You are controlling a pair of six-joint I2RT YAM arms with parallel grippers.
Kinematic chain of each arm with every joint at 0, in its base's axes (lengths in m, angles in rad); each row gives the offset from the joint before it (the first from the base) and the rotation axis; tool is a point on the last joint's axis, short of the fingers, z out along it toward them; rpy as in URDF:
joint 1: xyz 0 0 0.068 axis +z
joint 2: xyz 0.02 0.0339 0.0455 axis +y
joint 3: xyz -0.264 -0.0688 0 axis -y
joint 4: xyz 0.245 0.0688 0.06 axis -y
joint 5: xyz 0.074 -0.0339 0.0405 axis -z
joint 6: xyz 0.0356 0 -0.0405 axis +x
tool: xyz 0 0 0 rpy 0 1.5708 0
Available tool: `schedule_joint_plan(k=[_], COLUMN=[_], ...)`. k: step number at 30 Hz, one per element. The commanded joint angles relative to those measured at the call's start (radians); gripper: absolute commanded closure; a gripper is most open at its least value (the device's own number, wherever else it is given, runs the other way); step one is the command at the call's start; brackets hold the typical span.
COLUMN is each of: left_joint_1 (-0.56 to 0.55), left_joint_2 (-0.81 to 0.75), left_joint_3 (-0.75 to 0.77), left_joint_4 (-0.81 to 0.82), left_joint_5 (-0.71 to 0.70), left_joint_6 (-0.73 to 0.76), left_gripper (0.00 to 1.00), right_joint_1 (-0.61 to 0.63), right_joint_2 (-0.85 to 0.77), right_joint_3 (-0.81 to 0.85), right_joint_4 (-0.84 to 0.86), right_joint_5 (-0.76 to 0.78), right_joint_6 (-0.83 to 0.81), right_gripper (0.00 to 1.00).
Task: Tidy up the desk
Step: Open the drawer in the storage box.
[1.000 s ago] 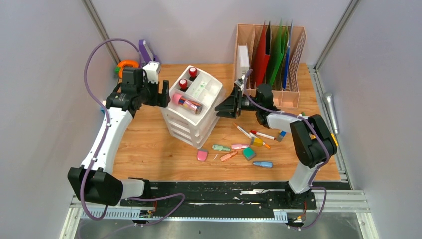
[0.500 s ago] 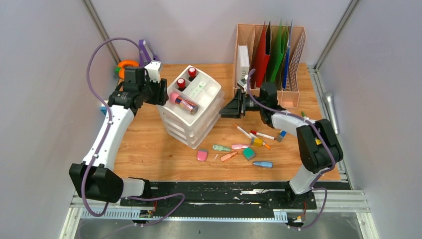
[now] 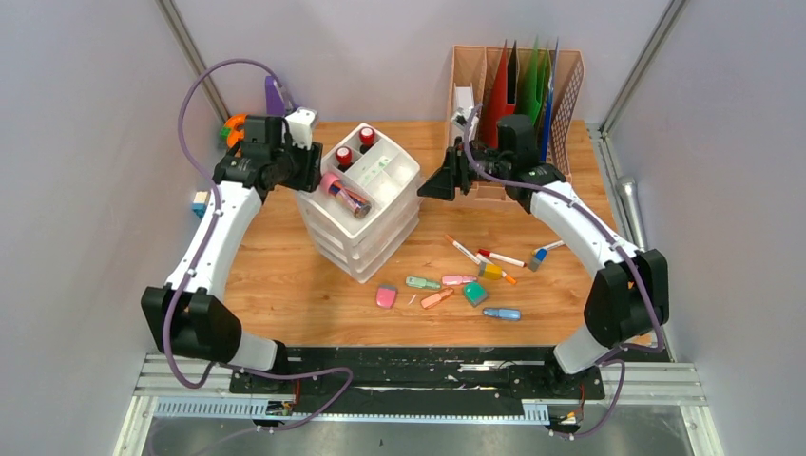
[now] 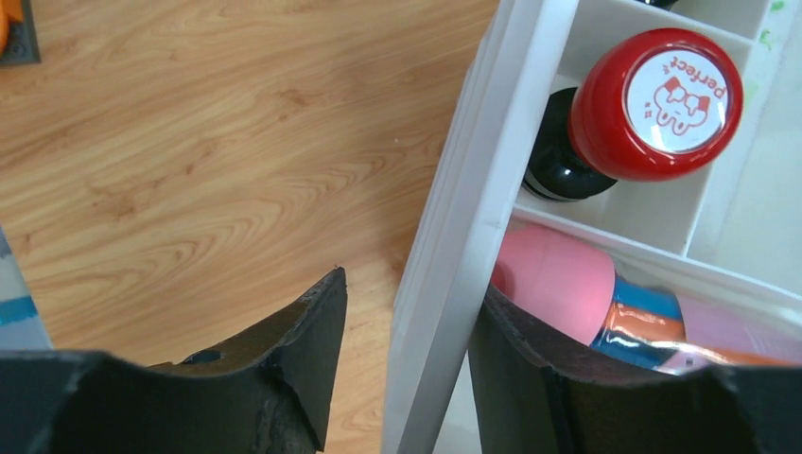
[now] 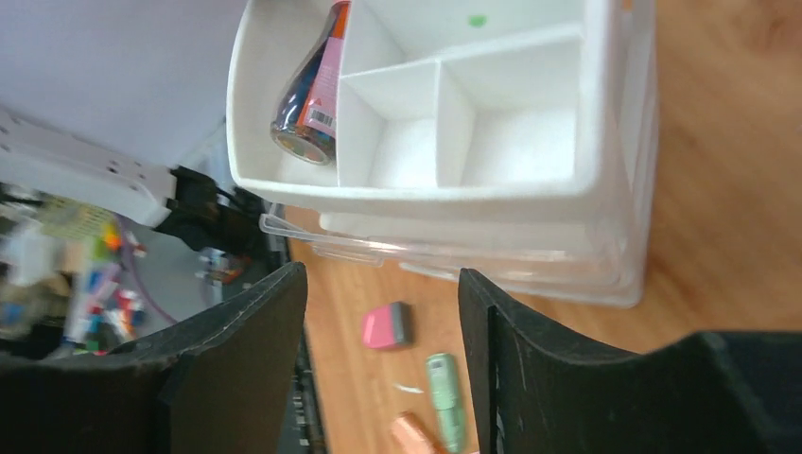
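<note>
The desk (image 3: 276,275) is a light wood-grain top. A white three-drawer unit (image 3: 366,228) stands at its centre-left. The unit's top tray (image 3: 385,171) holds two red-capped stamps (image 3: 344,155) and a pink-capped tube (image 3: 342,195). My left gripper (image 3: 306,171) is open, its jaws astride the tray's left wall (image 4: 454,236): one finger outside with a gap, one inside against the tube (image 4: 558,284). My right gripper (image 3: 425,187) is open and empty, in the air just right of the unit (image 5: 492,142).
A tan file holder (image 3: 561,114) with coloured folders stands at the back right. Markers (image 3: 475,255), a pink eraser (image 3: 386,296), a green cap (image 3: 423,282), a teal cube (image 3: 475,294) and a blue piece (image 3: 501,313) lie scattered front right. An orange tape dispenser (image 3: 233,128) sits back left.
The drawer unit has slid and turned toward the back left with my left gripper. My right gripper has drawn back from the unit's right side and risen toward the file holder.
</note>
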Motion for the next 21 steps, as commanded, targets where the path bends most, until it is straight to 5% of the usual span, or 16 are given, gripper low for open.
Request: schedule_joint_plan(k=[1, 7, 21], left_joint_1=[0.003, 0.003, 0.004], left_joint_2=[0.078, 0.132, 0.186], left_joint_3=[0.113, 0.188, 0.261], left_joint_4=[-0.048, -0.077, -0.109], left_joint_5=[-0.015, -0.030, -0.048], left_joint_6=[0.095, 0.143, 0.185], left_gripper=[0.41, 0.35, 0.32], right_joint_1=[0.092, 0.231, 0.358], right_joint_2=[-0.055, -0.022, 0.089], right_joint_3=[0.139, 0.231, 0.337], right_joint_4=[-0.302, -0.490, -0.644], right_joint_5=[0.130, 0.328, 0.500], right_joint_6=[-0.508, -0.873, -1.173], right_gripper=[0.38, 0.37, 0.38])
